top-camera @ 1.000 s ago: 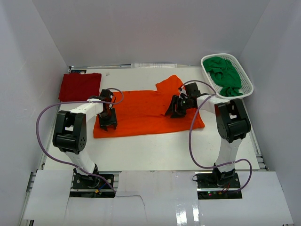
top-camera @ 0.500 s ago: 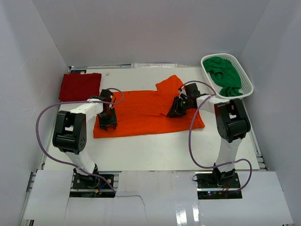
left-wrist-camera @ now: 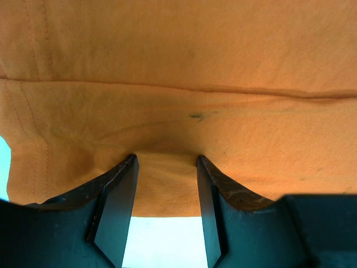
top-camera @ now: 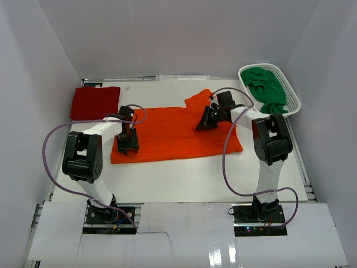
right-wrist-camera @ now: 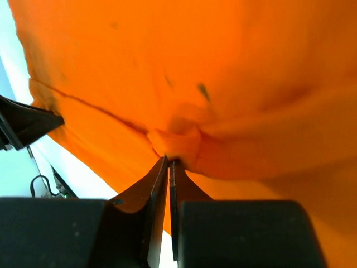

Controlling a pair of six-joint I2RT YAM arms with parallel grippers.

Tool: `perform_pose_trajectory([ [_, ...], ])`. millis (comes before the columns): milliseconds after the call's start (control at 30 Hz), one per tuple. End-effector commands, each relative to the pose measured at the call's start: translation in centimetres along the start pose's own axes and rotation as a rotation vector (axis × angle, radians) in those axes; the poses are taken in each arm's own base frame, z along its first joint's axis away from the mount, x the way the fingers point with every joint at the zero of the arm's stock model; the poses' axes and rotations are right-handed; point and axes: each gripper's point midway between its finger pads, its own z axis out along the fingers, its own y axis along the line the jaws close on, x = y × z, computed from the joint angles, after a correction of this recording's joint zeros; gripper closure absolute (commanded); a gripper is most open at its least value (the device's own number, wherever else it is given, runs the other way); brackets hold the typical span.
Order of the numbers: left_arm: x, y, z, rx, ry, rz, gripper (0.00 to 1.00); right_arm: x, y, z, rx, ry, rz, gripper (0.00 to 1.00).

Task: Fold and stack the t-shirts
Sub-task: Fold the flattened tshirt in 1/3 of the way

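The bright orange t-shirt (top-camera: 167,134) lies spread flat across the middle of the table. My right gripper (top-camera: 202,124) is over its right part, below the sleeve. In the right wrist view this gripper (right-wrist-camera: 169,162) is shut on a small pinched fold of the orange t-shirt (right-wrist-camera: 184,84). My left gripper (top-camera: 126,146) sits at the shirt's near left corner. Its fingers (left-wrist-camera: 117,195) stand apart, pressing on the orange hem (left-wrist-camera: 167,184), with cloth bulging between the tips. A dark red t-shirt (top-camera: 95,102) lies folded at the back left. The green t-shirt (top-camera: 266,89) is crumpled in the basket.
The white mesh basket (top-camera: 290,85) stands at the back right corner. White walls enclose the table on three sides. Bare white table (top-camera: 178,178) runs between the orange shirt and the arm bases. Purple cables loop beside both arms.
My right gripper has shut on a pinch of the orange shirt and moved a little toward the back. The left arm has not moved.
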Motion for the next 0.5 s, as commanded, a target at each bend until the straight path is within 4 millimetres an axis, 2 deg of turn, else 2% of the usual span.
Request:
perform_pose_trajectory([
  [0,-0.6,0.2,-0.6,0.005,-0.048,-0.002,0.43,-3.2,2.6,0.8,-0.083,-0.033,-0.050,0.89],
  [67,-0.7,0.3,-0.6,0.004,-0.048,-0.005,0.43,-3.7,2.2,2.3,-0.109,-0.013,-0.048,0.81],
  [100,-0.6,0.3,-0.5,0.004,-0.046,-0.003,0.43,-4.5,2.8,2.9,-0.147,-0.011,-0.069,0.73],
  [200,-0.6,0.3,-0.6,0.004,-0.048,-0.003,0.43,-6.2,3.8,3.0,-0.182,-0.043,-0.112,0.65],
  [267,-0.5,0.2,-0.6,0.008,-0.046,0.000,0.43,-7.7,5.0,2.7,-0.207,-0.070,-0.156,0.65],
  [367,-0.5,0.2,-0.5,0.008,-0.044,-0.003,0.43,-9.2,6.1,2.3,-0.225,-0.087,-0.199,0.42],
  [400,-0.6,0.2,-0.6,0.009,-0.046,-0.002,0.43,-9.5,6.3,2.1,-0.223,-0.096,-0.212,0.29],
  [433,-0.7,0.2,-0.6,0.009,-0.046,-0.003,0.43,-10.2,6.7,1.6,-0.219,-0.119,-0.229,0.22],
  [467,-0.9,0.1,-0.8,0.011,-0.053,-0.004,0.43,-11.0,6.5,1.2,-0.190,-0.151,-0.249,0.19],
])
